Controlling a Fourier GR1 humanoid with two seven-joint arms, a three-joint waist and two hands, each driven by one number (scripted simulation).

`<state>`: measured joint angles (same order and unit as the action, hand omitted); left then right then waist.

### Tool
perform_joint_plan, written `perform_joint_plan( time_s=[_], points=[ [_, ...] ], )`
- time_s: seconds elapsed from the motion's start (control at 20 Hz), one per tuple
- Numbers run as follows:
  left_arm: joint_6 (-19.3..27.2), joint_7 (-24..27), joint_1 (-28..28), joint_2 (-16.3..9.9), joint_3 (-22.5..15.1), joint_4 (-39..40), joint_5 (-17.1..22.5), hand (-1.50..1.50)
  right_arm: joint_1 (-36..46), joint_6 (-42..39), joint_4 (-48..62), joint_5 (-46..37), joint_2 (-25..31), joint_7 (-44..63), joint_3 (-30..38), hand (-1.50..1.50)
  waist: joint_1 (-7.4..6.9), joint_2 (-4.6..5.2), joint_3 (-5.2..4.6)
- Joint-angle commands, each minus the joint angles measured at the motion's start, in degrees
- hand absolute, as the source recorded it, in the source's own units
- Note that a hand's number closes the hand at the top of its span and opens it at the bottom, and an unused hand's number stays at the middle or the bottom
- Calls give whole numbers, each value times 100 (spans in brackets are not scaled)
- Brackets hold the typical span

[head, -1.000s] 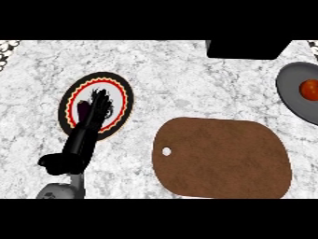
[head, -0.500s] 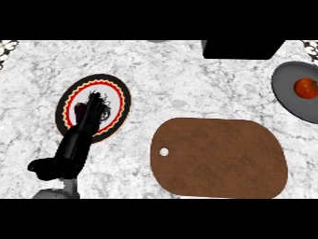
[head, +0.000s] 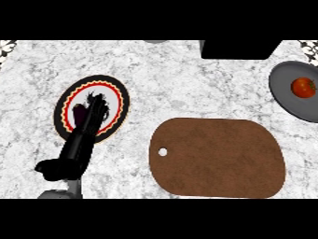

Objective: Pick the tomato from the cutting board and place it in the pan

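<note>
On the counter, right of the cutting board: the tomato [head: 303, 87] lies inside the pan [head: 289, 100].
Cutting board [head: 220, 158]: bare, with the pan just off its upper right corner.
Left hand [head: 92, 109]: over the patterned plate [head: 113, 91], far left of the board; fingers extended and relaxed, pinching nothing.
Right hand: out of sight.
Step in hand: placing looks finished; best leave the pan untouched.
</note>
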<state>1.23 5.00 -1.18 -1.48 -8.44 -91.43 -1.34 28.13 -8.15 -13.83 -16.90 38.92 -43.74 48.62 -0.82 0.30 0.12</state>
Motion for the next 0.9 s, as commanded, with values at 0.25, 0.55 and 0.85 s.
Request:
perform_joint_plan(
  time_s=[0.25,0.55,0.85],
  points=[
    [26,-78,-245,48,165,116,-21,0,-328,-14,-300,307,-96,29,-560,-150,43,-18,-7],
    [-203,-144,-27,-100,267,2,125,0,-491,275,-296,394,-64,-2,-804,-150,37,-17,-6],
    [-109,81,269,71,40,-157,-43,0,-364,829,-352,464,-177,-18,-1021,-150,16,-16,-5]
  ],
)
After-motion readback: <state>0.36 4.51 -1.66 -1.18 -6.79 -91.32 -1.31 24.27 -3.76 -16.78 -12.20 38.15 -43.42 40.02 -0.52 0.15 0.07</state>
